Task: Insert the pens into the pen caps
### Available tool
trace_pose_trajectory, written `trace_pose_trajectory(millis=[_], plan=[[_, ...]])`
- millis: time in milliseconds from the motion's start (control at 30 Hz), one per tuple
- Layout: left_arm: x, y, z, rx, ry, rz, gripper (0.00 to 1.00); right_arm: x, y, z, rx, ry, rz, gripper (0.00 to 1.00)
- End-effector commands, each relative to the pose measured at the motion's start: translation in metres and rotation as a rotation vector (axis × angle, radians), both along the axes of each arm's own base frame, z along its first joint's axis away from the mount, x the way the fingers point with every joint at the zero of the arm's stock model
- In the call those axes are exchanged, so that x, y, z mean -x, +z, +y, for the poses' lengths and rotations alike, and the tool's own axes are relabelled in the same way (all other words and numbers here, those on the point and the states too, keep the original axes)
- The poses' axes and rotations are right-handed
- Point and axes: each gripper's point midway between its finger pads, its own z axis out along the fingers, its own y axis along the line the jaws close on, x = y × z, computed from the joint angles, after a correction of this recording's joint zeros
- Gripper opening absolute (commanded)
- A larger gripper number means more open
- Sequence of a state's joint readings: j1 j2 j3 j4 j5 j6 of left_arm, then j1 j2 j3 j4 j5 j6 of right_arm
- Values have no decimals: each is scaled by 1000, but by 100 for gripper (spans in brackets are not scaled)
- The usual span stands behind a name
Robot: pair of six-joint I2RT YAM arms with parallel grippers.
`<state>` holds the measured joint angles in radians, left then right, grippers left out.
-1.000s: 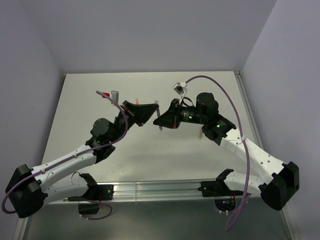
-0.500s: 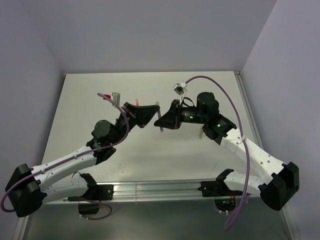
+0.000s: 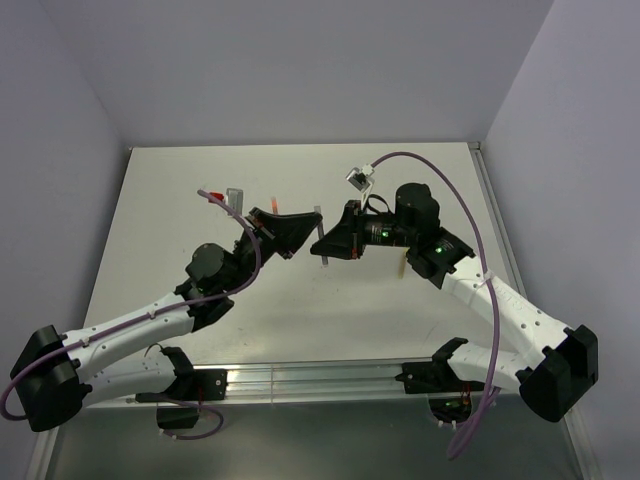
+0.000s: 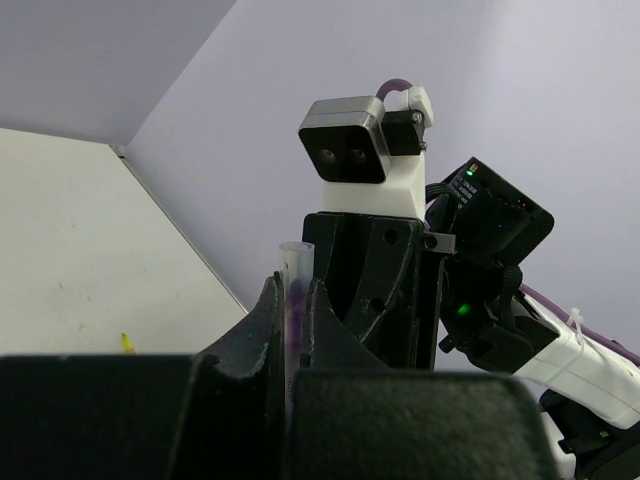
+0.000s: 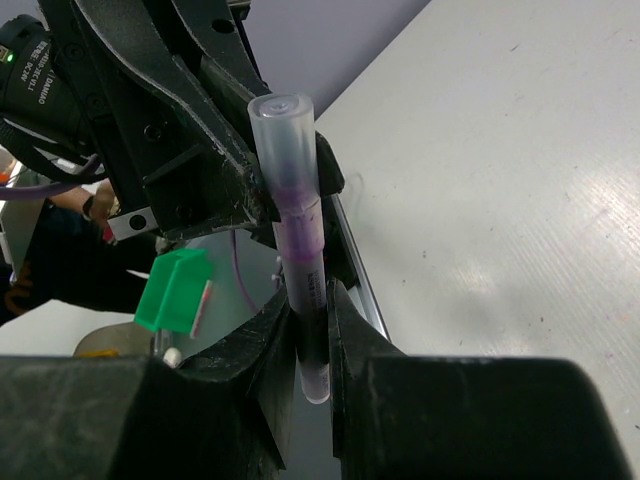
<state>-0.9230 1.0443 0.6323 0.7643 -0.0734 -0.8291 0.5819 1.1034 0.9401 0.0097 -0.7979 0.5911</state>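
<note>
Two arms work over the tabletop (image 3: 150, 230). The left arm (image 3: 140, 322) reaches in from 8 o'clock and the right arm (image 3: 505, 305) from 4 o'clock. Their two sets of jaws meet nose to nose near the middle. Between them is one pen (image 5: 305, 300) with one pen cap (image 5: 283, 135) on it. Two more small pieces lie on the tabletop. A yellow sliver (image 3: 402, 265) is at about 3 o'clock from the meeting point, just beside the right arm. An orange-red sliver (image 3: 275, 201) lies farther back, toward 11 o'clock. Both are too small to tell pen from cap.

The pen is a thin, pale greyish-lilac stick, rounded at its bare end. The cap is a translucent pale lilac tube with a flat closed top, and the pen's purple tip shows through its wall.

The right jaws are clamped on the pen's barrel below the cap. The left jaws are closed about the cap's tube, one finger on each side.

The pen is held off the tabletop. Its long axis runs from 6 to 12 o'clock in both wrist views, cap end at 12. From above it lies on the same line, with its pale end toward the far edge.
</note>
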Motion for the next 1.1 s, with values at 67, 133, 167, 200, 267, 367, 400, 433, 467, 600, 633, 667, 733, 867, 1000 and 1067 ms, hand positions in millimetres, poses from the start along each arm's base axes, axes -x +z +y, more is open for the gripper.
trace_pose_trajectory(millis=[67,133,167,200,267,367,400,433,467,600,633,667,733,867,1000,1067], plan=[[107,-47,-45,-163,-495,10,0,-91,60,-33,-126,-414,-172,0],[108,-49,-46,-167,-495,11,1,-93,61,-35,-127,-420,-175,0],[109,-49,-46,-170,-498,13,0,-92,62,-35,-130,-418,-174,0],[109,-50,-46,-172,-500,15,0,-93,62,-36,-131,-421,-174,0],[110,-52,-47,-177,-501,18,0,-93,63,-37,-132,-424,-174,0],[112,-52,-48,-177,-506,18,0,-95,63,-39,-135,-429,-174,0],[113,-52,-48,-177,-508,21,0,-95,63,-39,-136,-429,-172,0],[114,-54,-49,-180,-509,24,0,-95,64,-40,-136,-431,-174,0],[114,-54,-49,-180,-511,25,0,-96,64,-40,-137,-434,-170,0],[118,-56,-51,-184,-523,29,0,-99,67,-44,-143,-444,-174,0],[120,-57,-52,-185,-529,30,0,-100,67,-45,-144,-446,-173,0],[121,-57,-53,-187,-533,30,0,-101,67,-45,-145,-449,-170,0],[123,-59,-55,-192,-544,32,0,-103,69,-47,-152,-452,-170,0],[129,-63,-58,-199,-560,40,0,-107,72,-53,-162,-464,-169,0],[135,-64,-62,-206,-576,39,0,-110,75,-58,-171,-476,-170,0],[138,-65,-64,-211,-588,39,0,-112,75,-60,-173,-482,-169,0]])
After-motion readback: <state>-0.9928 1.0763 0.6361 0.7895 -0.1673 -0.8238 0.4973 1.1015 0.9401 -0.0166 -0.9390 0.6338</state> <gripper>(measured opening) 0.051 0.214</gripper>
